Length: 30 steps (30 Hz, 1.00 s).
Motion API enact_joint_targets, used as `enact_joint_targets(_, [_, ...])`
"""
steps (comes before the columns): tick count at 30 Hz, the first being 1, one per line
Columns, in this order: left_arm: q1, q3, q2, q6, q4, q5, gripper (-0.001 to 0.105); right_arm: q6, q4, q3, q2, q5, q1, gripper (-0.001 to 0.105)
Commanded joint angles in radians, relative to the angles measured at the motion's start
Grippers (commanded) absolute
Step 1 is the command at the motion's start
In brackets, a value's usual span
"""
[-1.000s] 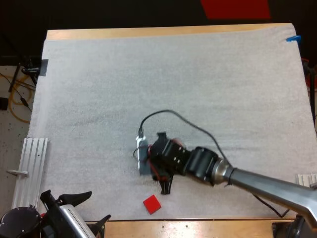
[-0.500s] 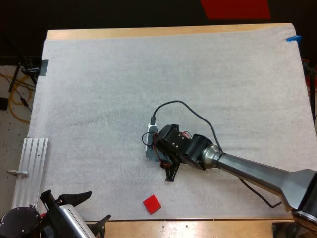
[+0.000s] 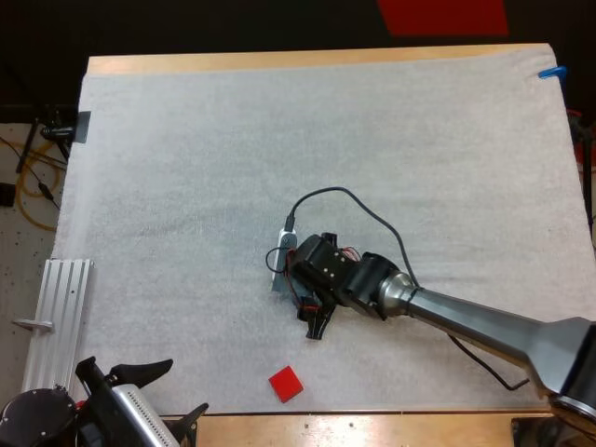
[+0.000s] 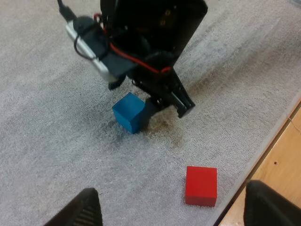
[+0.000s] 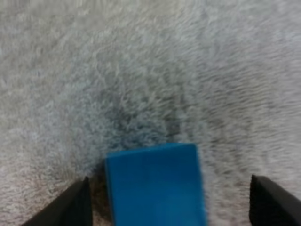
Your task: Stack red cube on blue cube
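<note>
The blue cube (image 4: 129,112) rests on the white mat (image 3: 279,149), between the fingers of my right gripper (image 4: 150,97). Over the cube, those fingers (image 5: 70,202) stand apart, a gap on each side of the blue cube (image 5: 155,183), so the gripper is open. In the high view my right gripper (image 3: 305,312) sits at mid-table and hides the blue cube. The red cube (image 3: 286,383) lies flat near the mat's front edge, just in front of my right gripper. My left gripper (image 3: 172,391) hangs open at the front left corner, with the red cube (image 4: 201,185) close before it.
A ribbed metal rail (image 3: 56,317) lies along the left edge of the mat. The wooden table edge (image 4: 277,160) runs right beside the red cube. Bare mat stretches across the far half and the right side.
Over the last second my right gripper moved away from the front edge and slightly right, then settled over the blue cube. The red cube and my left arm stayed put.
</note>
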Motion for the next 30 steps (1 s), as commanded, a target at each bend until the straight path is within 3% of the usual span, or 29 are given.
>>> enact_joint_targets(1, [-0.003,0.004,0.002,0.006,0.027,0.008,0.063,0.002,-0.01,-0.007,-0.051,0.01,-0.003,0.067])
enact_joint_targets(10, [-0.003,0.004,0.002,0.006,0.027,0.008,0.063,-0.008,0.036,-0.007,-0.223,-0.071,0.015,0.067])
enact_joint_targets(15, [-0.003,0.004,0.002,0.006,0.027,0.008,0.063,-0.132,0.125,-0.007,-0.275,-0.17,0.057,0.066])
enact_joint_targets(20, [-0.003,0.004,0.002,0.006,0.027,0.008,0.063,-0.307,0.188,-0.007,-0.279,-0.174,0.119,0.061])
enact_joint_targets(30, [-0.003,0.004,0.002,0.006,0.027,0.008,0.063,-0.325,0.199,-0.007,-0.257,-0.144,0.266,0.061])
